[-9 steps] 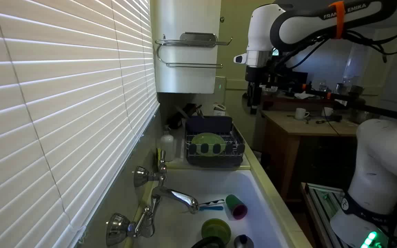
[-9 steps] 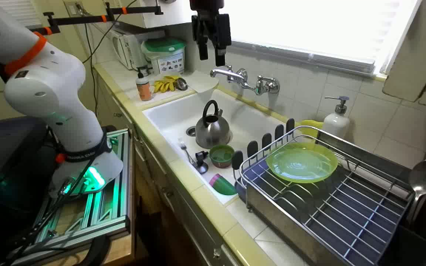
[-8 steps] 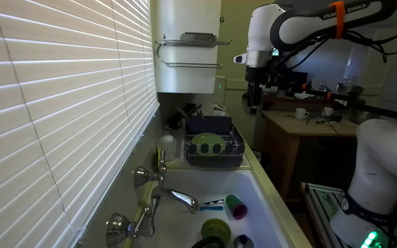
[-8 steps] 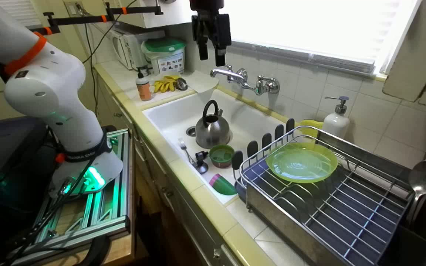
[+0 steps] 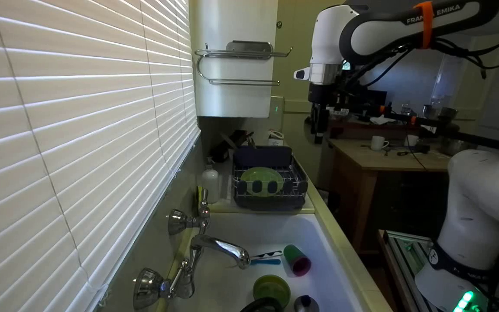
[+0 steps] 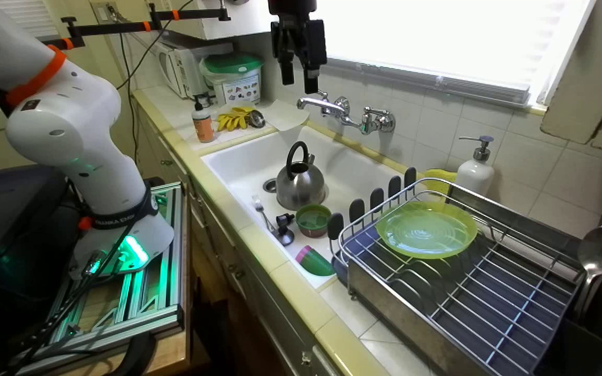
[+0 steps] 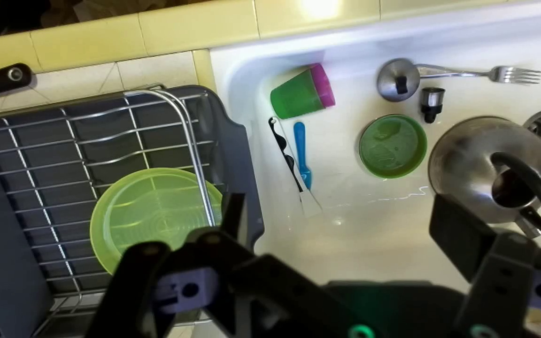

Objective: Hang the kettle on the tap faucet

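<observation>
The kettle (image 6: pixel 300 190) is brushed steel with a black loop handle and stands upright in the sink. In the wrist view the kettle (image 7: pixel 467 164) is at the right. In an exterior view only its black handle (image 5: pixel 267 300) shows at the bottom edge. The silver tap faucet (image 6: pixel 338 109) comes from the tiled wall, its spout over the sink; it also shows in an exterior view (image 5: pixel 221 245) and is out of the wrist view. My gripper (image 6: pixel 299 82) points down, open and empty, high above the sink; its fingers are spread wide in the wrist view (image 7: pixel 341 218).
The sink (image 6: pixel 222 167) also holds a green bowl (image 7: pixel 392 146), a green-pink cup (image 7: pixel 301 92), a steel lid (image 7: pixel 395 87), a fork (image 7: pixel 505 74) and a blue utensil (image 7: pixel 301 150). The dish rack (image 6: pixel 489 292) with a green plate (image 6: pixel 426 230) borders it. White blinds (image 5: pixel 80 130) line the window.
</observation>
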Tool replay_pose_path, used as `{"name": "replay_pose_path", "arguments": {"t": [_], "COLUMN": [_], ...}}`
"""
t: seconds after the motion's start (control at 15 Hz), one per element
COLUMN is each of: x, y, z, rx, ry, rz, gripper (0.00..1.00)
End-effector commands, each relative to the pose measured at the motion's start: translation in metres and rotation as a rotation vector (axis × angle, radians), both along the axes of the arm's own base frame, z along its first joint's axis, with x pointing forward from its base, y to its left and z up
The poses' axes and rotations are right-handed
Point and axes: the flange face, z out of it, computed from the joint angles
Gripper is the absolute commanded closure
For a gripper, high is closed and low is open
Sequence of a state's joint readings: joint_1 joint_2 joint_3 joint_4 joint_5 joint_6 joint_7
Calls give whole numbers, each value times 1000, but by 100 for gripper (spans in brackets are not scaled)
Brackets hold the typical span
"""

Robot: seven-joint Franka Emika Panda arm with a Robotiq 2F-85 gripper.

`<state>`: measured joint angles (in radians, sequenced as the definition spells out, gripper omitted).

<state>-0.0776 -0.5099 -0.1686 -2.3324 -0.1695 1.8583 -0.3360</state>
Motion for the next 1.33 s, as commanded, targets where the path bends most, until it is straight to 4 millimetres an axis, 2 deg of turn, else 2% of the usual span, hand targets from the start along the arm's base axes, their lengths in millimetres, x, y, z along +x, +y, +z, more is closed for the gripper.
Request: {"name": "replay_pose_path", "arguments": {"t": [0.0,0.07,0.33,0.53,0.73,0.8,0.93,1.2,1.27], "x": [0,9,40,61,73,61,64,64,63], "y": [0,12,92,156,203,188,198,189,192], "z": [1,-1,-19,-49,-76,-63,-73,-66,-70], "rx": [0,10,-9,-31,-34,-55,-57,-57,-113], "ry": [1,-2,37,51,46,43,57,41,65], "rz": [0,54,310,482,657,569,585,568,535], "gripper": [0,0,0,0,0,0,0,0,0]}}
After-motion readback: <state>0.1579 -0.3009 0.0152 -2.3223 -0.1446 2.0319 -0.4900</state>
